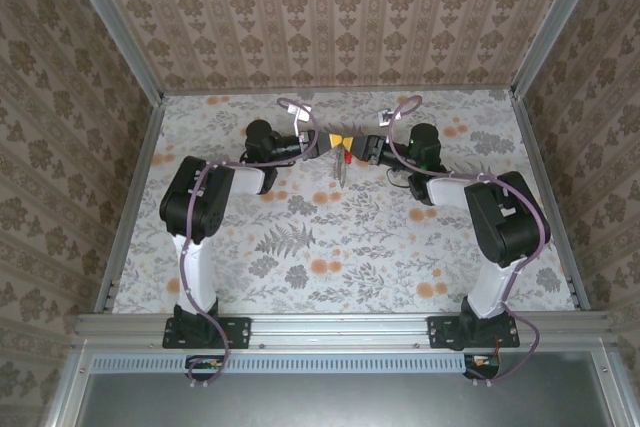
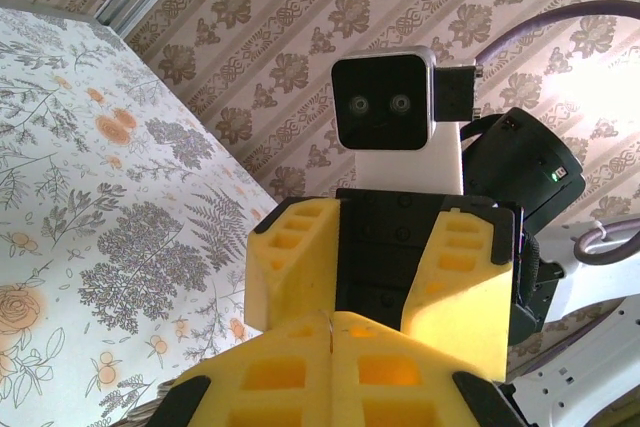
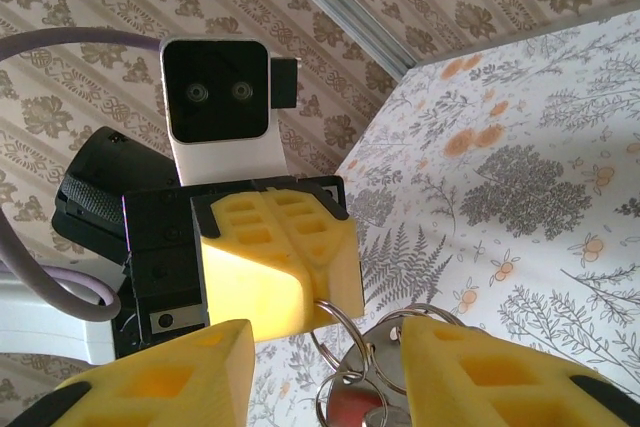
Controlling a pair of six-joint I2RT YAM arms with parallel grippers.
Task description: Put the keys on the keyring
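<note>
Currently both hands are meeting nose to nose above the far middle of the desk (image 1: 300,247), and the threading step looks to be under way rather than finished. The left hand (image 3: 300,282) is pressing its fingers flat together and pinching the wire of the keyring (image 3: 325,322) at their tips, so the ring is hanging in the air between the two hands. The right hand (image 3: 330,392) is standing partway spread, its fingers bracketing the ring coils and the red key (image 3: 348,409), which is sitting low between them, just beside the wire. One finger is showing a gap to the metal, so this is not looking like a firm pinch. Whether the key's hole is already riding on the wire is too small to tell. Next, I judge, the right hand is needing a sure hold on the red head, then a short turning slide along the coil.
</note>
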